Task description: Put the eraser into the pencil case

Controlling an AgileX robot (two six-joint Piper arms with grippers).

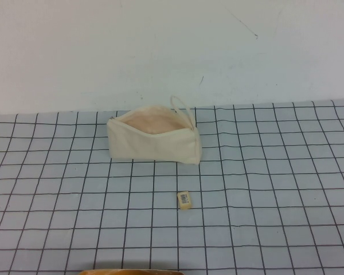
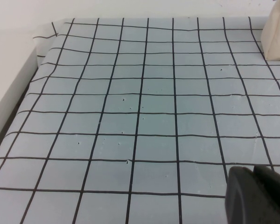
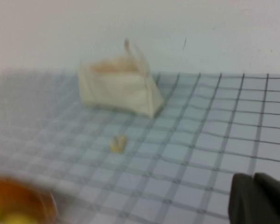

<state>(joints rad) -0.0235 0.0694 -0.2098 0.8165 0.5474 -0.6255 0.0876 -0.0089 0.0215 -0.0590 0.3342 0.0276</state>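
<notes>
The pencil case [image 1: 153, 140] is a cream fabric pouch lying on the grid mat, its zip mouth open upward and showing pinkish lining, with a loop cord at its right end. The eraser [image 1: 184, 199] is a tiny pale yellow block with a barcode label, lying about two squares in front of the case. Neither gripper shows in the high view. My left gripper [image 2: 253, 171] is shut and empty above bare mat; a corner of the case [image 2: 276, 35] shows far off. My right gripper [image 3: 253, 178] is shut and empty, well away from the case [image 3: 119, 88] and eraser [image 3: 117, 143].
An orange-brown rounded object [image 1: 132, 271] pokes in at the front edge of the table, also in the right wrist view [image 3: 14, 200]. A white wall stands behind the mat. The mat's left edge [image 2: 39, 56] ends at a white border.
</notes>
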